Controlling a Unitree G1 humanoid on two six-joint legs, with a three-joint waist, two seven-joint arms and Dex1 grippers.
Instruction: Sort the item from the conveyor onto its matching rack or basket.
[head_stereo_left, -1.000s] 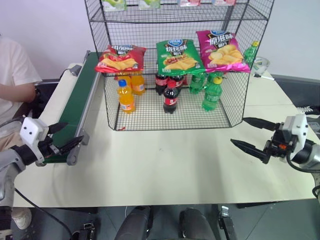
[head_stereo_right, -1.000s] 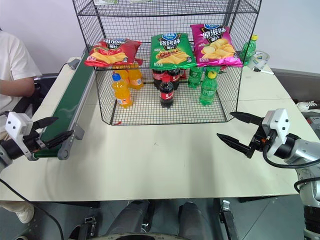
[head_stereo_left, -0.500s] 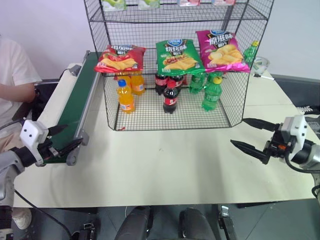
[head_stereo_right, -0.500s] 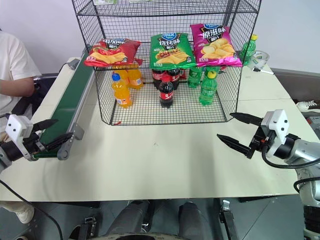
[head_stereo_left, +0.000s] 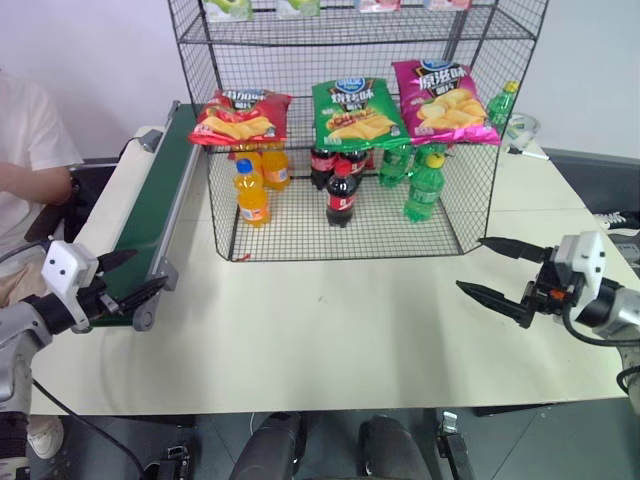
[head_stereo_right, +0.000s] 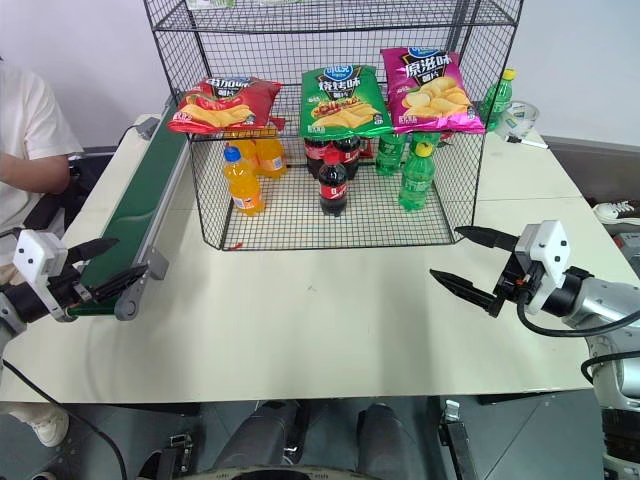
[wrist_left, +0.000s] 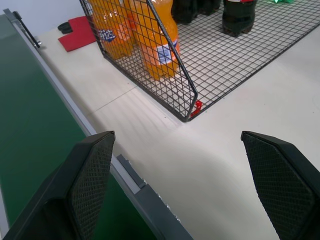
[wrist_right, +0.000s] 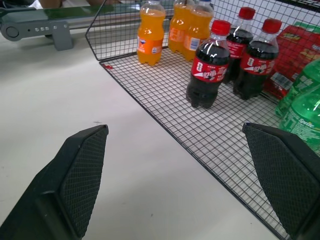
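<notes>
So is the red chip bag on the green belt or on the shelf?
On the shelf. The red chip bag lies on the black wire rack, beside the green bag. The belt carries no bag where it shows.

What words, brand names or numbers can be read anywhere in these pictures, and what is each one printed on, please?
"Sprite": label of the green bottle, right wrist view.
Green chip bag: large Chinese characters, too small to read surely.
Pink chip bag: Chinese characters, too small to read surely.
Red chip bag: print too small to read.
Cola bottles: white logo, not readable.
Orange bottles: blue label, blurred.
</notes>
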